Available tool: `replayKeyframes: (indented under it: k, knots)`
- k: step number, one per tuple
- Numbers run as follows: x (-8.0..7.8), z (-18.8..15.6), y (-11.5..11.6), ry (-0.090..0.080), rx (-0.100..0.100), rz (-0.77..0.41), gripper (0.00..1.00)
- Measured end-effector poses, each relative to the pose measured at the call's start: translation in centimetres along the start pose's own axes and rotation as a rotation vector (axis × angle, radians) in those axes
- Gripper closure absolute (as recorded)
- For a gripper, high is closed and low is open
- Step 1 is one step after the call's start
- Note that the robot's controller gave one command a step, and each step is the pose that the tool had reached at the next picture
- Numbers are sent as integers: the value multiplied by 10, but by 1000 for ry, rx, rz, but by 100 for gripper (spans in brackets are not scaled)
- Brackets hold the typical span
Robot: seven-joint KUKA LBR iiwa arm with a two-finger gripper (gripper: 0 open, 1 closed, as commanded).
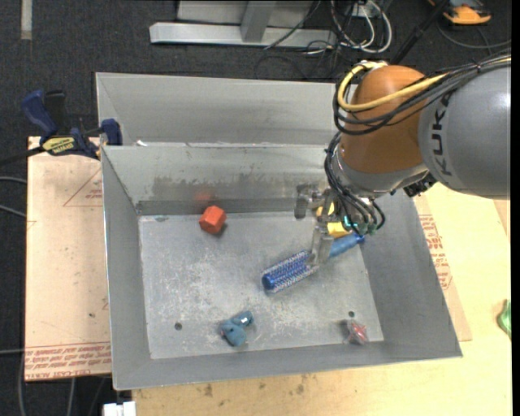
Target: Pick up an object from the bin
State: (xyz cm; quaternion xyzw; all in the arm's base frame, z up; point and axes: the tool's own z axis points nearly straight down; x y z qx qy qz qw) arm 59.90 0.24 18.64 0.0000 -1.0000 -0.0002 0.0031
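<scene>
Right of centre, blue brush [288, 271] lies diagonally, handle up-right beneath end effector [323, 244], grip state indiscernible.

Floor [57, 57]: you have dark carpet here.
Tabletop [479, 382]: pale wood, your lower right.
Cables [361, 24]: tangled along the top.

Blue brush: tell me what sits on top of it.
The gripper stands over the handle end of the blue brush, hiding part of it; contact cannot be judged. The bristle end lies uncovered.
</scene>
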Motion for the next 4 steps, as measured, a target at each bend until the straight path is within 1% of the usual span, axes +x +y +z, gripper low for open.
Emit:
replayKeyframes:
  k: [1, 2, 3, 4]
  knots:
    - [16, 120, 2, -1, -1, -188, 0]
    - [15, 117, 2, -6, -1, -188, 100]
    - [1, -1, -28, -16, 2, -204, 100]
    - [45, -134, -7, -16, 1, -239, 100]
